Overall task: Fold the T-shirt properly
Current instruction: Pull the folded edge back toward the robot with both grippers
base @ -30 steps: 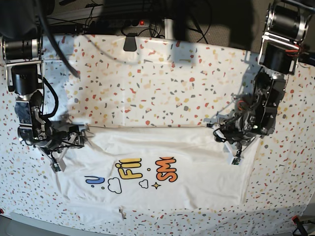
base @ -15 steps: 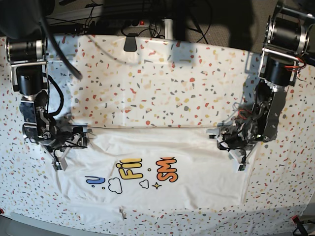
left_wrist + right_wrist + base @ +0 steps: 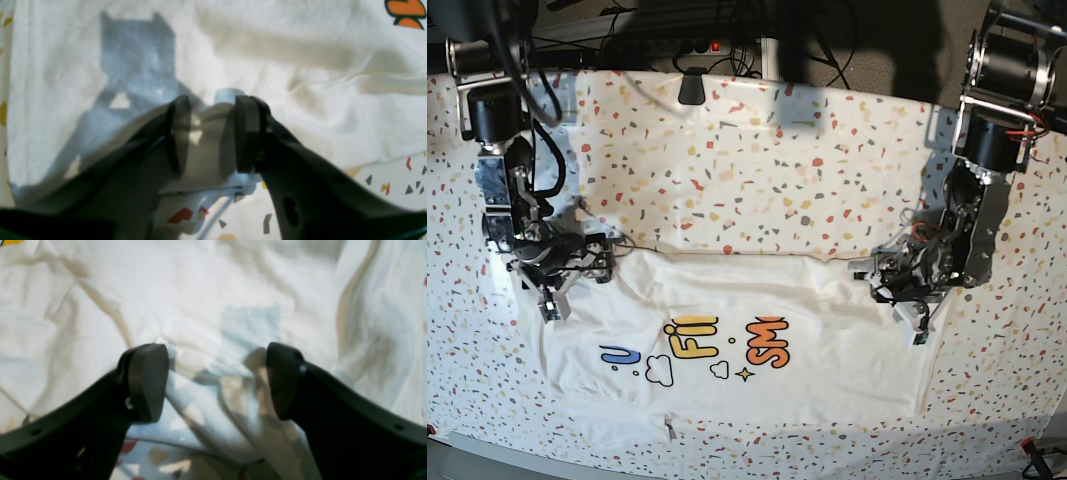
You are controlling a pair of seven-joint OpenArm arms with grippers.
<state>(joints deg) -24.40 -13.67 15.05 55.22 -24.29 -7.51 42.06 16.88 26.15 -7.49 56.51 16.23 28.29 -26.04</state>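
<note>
Both hands have shifted along the white printed cotton T-shirt on the speckled counter.
Left hand narrowly parted over cloth, grip unclear; right hand spread wide.

White T-shirt with blue, yellow and orange print, spread flat though wrinkled, print side up

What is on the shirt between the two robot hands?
In the base view, between the right hand and the left hand lies the T-shirt, its colourful lettering with a cloud and stars near the middle; the rest is plain white cloth.
</note>
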